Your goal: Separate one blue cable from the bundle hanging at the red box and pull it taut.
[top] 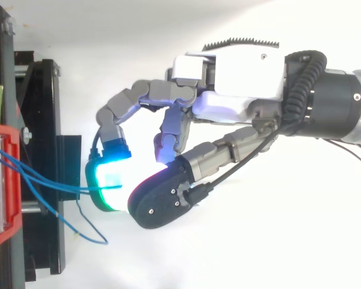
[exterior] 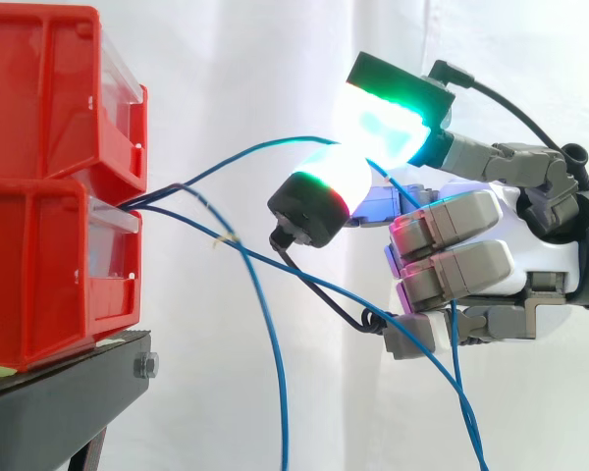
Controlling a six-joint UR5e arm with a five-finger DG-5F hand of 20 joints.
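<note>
Side view: robot hand [exterior: 471, 245] was clenched on 1 blue cable [exterior: 265, 145], nipped between thumb pad [exterior: 319, 191] and a finger pad [exterior: 388, 123] (glow hid the exact contact line). Cable lay toward the view's left of the hand, running roughly level back to the red box [exterior: 49, 245], bowed upward, so judged not taut. Rest of the bundle [exterior: 270, 324] drooped below, apart from that strand. Top view matched: strand ran from box to pads. Pull direction looked like the view's right, away from the box; open room there, black stand [exterior: 59, 392] well clear.
</note>
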